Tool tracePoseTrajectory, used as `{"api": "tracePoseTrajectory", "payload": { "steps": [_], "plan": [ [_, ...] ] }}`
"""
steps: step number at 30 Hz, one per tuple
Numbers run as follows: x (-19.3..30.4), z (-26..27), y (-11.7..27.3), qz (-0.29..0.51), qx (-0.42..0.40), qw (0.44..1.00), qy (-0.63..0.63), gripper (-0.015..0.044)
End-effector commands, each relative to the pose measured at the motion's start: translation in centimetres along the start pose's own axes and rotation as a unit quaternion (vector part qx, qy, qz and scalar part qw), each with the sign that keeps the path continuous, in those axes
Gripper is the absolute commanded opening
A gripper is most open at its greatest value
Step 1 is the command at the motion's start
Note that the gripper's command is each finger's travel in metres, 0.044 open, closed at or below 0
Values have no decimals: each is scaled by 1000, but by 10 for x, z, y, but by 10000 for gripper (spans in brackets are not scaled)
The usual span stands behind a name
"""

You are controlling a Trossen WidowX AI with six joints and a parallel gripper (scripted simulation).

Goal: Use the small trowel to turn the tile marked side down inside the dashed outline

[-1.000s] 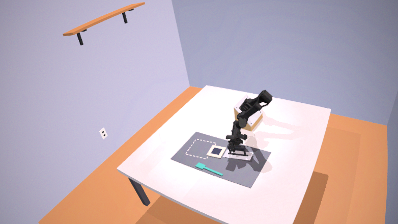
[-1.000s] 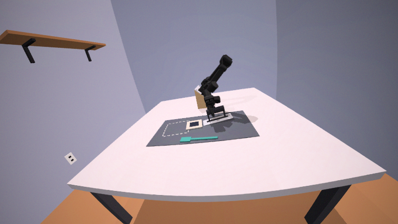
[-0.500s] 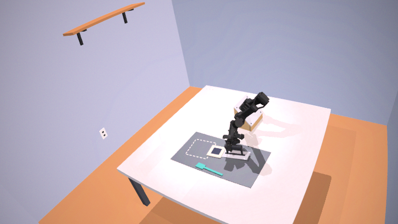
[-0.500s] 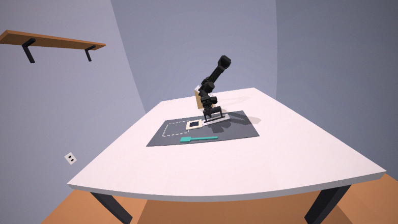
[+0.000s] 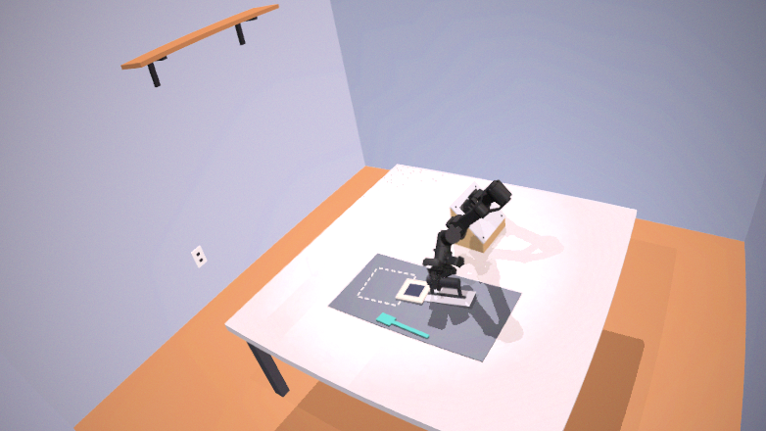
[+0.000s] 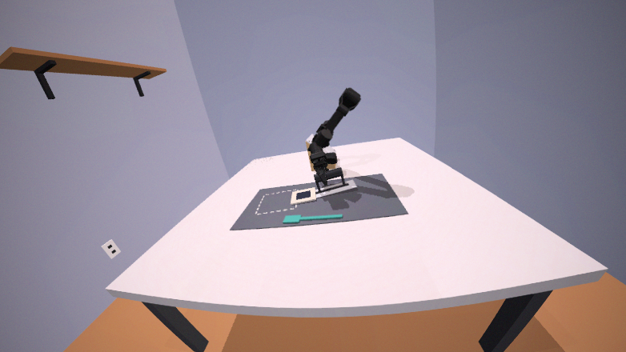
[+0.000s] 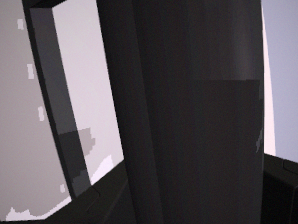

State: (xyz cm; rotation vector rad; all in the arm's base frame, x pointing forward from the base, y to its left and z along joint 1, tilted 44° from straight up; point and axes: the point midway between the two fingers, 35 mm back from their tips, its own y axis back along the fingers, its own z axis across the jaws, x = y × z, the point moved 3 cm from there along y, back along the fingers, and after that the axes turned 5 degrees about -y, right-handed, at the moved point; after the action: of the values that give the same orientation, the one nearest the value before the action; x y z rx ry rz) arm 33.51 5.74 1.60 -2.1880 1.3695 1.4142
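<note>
Tile, a cream square with a dark square on its upper face [image 5: 412,291] [image 6: 302,195], lies on the dark grey rectangular mat [image 5: 482,345] [image 6: 245,224], straddling the right side of the white dashed outline [image 5: 379,268] [image 6: 259,214]; only part of it is inside. The marked side faces up. To its right, the black gripper [image 5: 447,293] [image 6: 331,187] has its fingers clamped on the small pale trowel with a dark handle [image 5: 469,299] [image 6: 351,186]. The blade's front end is at the tile's right edge (whether it reaches underneath, I cannot tell). A turquoise flat-headed spatula [image 5: 385,319] [image 6: 291,218] lies near. The gripper hides part of the trowel, and dark shapes block much of the wrist view.
</note>
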Motion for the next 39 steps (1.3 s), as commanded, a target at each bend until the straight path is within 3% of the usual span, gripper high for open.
{"api": "tracePoseTrajectory", "payload": {
  "steps": [1, 16, 39],
  "plan": [
    [4, -2, 2, 9, 3, 1000, 4, 0],
    [8, -34, 28, 38, 5, 998, 39, 0],
    [78, -59, 44, 39, 6, 998, 42, 0]
  ]
}}
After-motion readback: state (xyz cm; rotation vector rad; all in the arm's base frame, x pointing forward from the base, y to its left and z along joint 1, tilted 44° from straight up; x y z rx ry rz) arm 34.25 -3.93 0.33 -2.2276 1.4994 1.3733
